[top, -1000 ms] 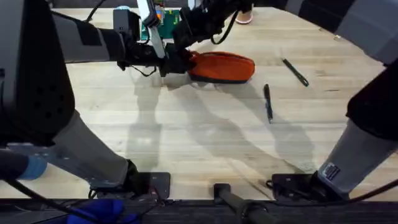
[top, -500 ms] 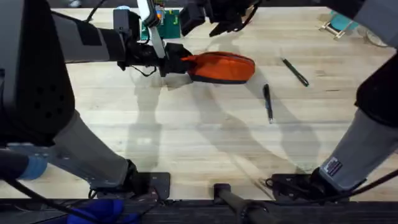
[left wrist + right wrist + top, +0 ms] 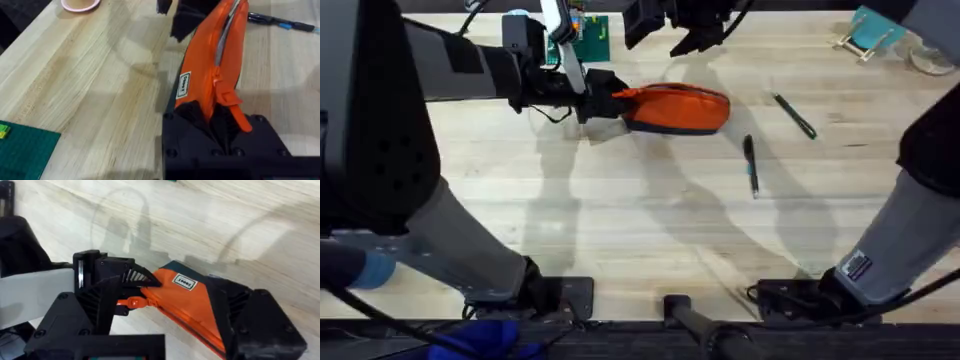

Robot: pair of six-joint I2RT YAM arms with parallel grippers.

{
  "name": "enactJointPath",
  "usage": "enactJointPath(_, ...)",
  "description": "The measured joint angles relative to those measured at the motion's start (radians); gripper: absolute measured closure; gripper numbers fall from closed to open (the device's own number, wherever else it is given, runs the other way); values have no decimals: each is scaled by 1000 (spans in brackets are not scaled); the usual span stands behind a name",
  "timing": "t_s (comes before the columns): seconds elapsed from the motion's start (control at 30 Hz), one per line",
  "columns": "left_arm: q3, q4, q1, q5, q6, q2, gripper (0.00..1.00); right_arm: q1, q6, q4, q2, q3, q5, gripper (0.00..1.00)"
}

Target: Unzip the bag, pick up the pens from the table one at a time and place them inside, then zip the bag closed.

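Orange bag (image 3: pixel 677 108), end pinched in left hand (image 3: pixel 603 103), right hand (image 3: pixel 685 30) above

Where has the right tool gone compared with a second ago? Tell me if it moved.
Yes. In the overhead view the right tool has moved away from the bag, toward the table's far edge; a second ago it was at the bag's left end.
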Motion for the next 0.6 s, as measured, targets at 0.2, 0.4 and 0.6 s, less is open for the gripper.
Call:
enactJointPath(0.2,0,0,0,0,0,0,959,-2,3,-8,-3,0,0,5)
enactJointPath(0.4,0,0,0,-9,0,0,427,-2,3,-8,-3,0,0,5)
enactJointPath(0.6,0,0,5,-14,-4,0,7,-2,3,-8,-3,1,0,6)
